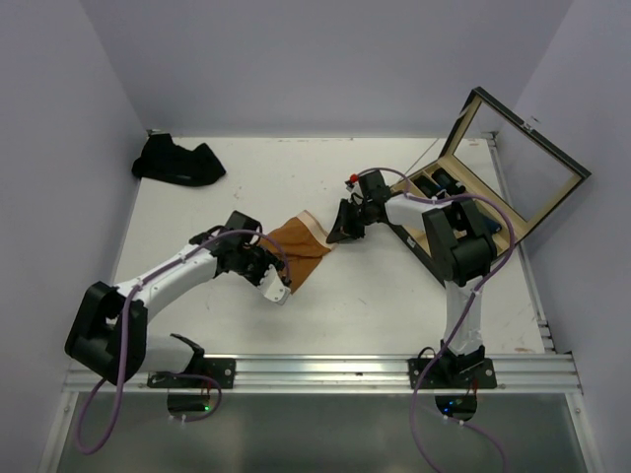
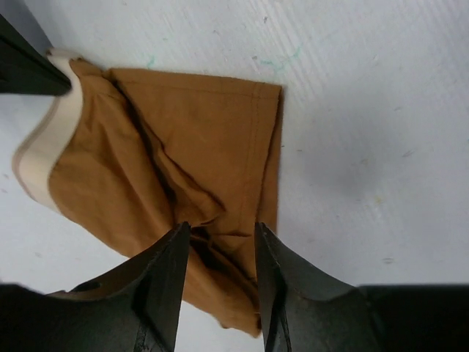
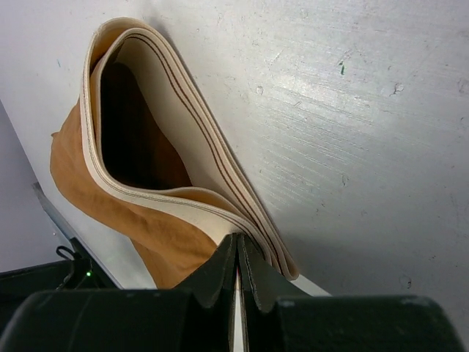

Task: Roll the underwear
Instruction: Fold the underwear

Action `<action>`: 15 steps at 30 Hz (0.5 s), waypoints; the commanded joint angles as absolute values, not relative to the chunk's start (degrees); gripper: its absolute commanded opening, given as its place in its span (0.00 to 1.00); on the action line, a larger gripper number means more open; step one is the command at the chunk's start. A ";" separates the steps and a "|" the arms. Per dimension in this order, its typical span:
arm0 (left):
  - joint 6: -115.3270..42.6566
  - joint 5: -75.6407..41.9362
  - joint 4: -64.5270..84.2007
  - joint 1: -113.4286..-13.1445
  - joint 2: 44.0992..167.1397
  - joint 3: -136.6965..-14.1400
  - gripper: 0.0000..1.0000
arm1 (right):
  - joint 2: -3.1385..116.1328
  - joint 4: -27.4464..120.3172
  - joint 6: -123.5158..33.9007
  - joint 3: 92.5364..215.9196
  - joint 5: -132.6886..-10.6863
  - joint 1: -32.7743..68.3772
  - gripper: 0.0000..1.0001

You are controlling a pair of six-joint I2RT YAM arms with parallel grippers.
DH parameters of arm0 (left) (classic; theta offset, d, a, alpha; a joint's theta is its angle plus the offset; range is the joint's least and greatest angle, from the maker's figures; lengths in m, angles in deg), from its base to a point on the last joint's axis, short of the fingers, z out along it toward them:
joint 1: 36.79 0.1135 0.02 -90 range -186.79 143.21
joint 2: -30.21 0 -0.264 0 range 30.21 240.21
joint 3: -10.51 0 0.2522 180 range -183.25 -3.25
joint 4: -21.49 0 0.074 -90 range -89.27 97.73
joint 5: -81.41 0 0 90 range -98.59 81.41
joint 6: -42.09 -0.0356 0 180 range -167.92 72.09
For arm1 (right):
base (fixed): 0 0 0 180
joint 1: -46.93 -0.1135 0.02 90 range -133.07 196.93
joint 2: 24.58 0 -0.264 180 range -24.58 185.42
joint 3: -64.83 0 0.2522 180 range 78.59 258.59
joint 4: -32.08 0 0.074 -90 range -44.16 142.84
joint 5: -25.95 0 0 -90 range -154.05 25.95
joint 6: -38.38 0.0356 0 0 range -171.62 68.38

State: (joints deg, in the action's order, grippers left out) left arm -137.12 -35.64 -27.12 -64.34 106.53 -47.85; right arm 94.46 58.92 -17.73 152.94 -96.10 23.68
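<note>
Pale lilac walls close in a white table (image 1: pixel 394 315), its surface scuffed and faintly scratched in the wrist views. At the far right of the table stands a wooden box (image 1: pixel 452 163) with its glass lid (image 1: pixel 523 163) propped open, a few dark items in its compartments. The left arm (image 1: pixel 168 276) reaches in from the near left, and the right arm (image 1: pixel 463 246) bends back from the box side toward the middle. A dark pile of underwear (image 1: pixel 177 161) lies at the far left corner, well apart from both arms. Between the two grippers, near the table's centre, lie the rust-orange briefs (image 1: pixel 301 246), folded flat, with the cream waistband (image 3: pixel 176 132) lifted at the right end. The right gripper (image 3: pixel 238 246) has its jaws pressed together on that waistband, pinching the layered edge. The left gripper (image 2: pixel 220 235) sits at the opposite end, its jaws partly apart with a creased fold of the orange cloth showing in the gap, not squeezed.
</note>
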 commanded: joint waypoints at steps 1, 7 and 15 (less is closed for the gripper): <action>-156.18 -36.98 -19.08 -64.38 107.37 -46.32 0.45 | 97.67 63.51 -21.47 152.42 -87.51 23.90 0.08; -162.61 -37.33 -17.84 -64.30 112.11 -47.89 0.42 | 96.97 62.72 -21.56 150.84 -87.16 23.90 0.09; -167.88 -36.28 -17.06 -62.63 117.66 -49.57 0.38 | 96.88 62.63 -21.48 150.58 -86.72 23.81 0.09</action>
